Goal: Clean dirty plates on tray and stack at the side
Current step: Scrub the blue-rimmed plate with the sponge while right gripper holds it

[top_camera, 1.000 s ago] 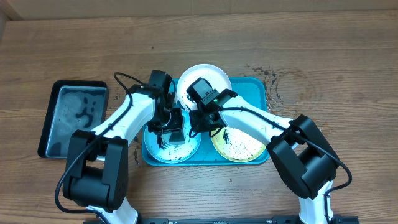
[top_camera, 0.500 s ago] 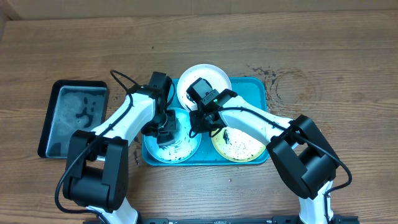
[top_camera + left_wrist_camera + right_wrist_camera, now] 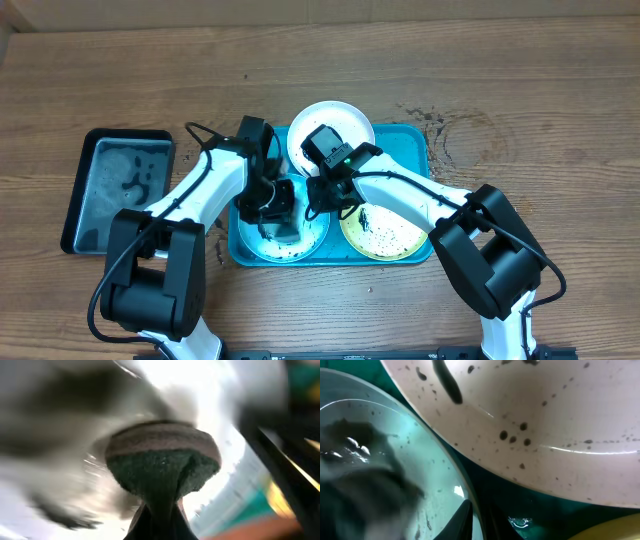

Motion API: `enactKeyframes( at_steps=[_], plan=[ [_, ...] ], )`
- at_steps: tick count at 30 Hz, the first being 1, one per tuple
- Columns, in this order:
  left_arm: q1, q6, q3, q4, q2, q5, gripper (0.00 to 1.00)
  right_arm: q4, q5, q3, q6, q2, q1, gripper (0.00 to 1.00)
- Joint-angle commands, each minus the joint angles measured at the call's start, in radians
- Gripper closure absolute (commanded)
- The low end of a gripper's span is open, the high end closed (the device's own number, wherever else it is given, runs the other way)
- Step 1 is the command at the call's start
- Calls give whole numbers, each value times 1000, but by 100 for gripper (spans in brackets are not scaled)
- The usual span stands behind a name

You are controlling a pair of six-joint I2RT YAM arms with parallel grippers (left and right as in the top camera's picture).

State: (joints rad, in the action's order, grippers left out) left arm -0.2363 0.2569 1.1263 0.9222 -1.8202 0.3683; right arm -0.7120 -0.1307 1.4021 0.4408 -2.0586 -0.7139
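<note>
The turquoise tray holds three plates. The light blue plate lies front left, the yellow-green plate front right, the white plate at the back, overhanging the tray's far rim. My left gripper is shut on a green and brown sponge pressed into the light blue plate. My right gripper is shut on the light blue plate's right rim, one finger inside and one outside. The white plate with dark specks fills the right wrist view's top.
A black rectangular tray with wet smears stands on the wooden table to the left of the turquoise tray. Dark specks lie on the table right of the tray's far corner.
My left gripper with the sponge swept left and back right across the light blue plate. The right arm stayed on the rim. The light blue plate shifted slightly.
</note>
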Motion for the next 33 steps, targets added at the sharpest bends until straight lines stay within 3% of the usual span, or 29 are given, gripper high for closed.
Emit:
enactKeyframes(
  at_steps=[1, 3, 6, 10, 13, 16, 22, 29, 30, 33],
  plan=[
    [-8, -85, -14, 14, -3, 137, 96, 1, 10, 7, 2, -15, 3, 87],
    [-8, -77, -66, -21, -3, 85, 96, 5, 10, 7, 2, -15, 3, 87],
    [-8, 60, -146, -83, -3, -150, 96, 5, 10, 7, 2, -15, 3, 87],
    [-8, 336, -220, -119, -3, -511, 96, 9, 10, 7, 2, -15, 3, 87],
    [-8, 448, -222, -115, -3, -660, 96, 13, 10, 7, 1, -15, 3, 87],
    [-8, 507, -221, -116, -3, -733, 96, 11, 10, 7, 1, -15, 3, 87],
    [-7, 510, -186, -89, -3, -910, 96, 11, 25, 7, 1, -15, 3, 87],
    [-8, 449, -69, -57, -3, -928, 96, 11, 25, 7, 1, -15, 3, 87],
    [-8, 417, -50, -56, -3, -900, 96, 11, 25, 7, 1, -15, 3, 87],
    [-8, 246, 17, -68, -3, -636, 96, 11, 25, 7, 2, -15, 3, 88]
  ],
)
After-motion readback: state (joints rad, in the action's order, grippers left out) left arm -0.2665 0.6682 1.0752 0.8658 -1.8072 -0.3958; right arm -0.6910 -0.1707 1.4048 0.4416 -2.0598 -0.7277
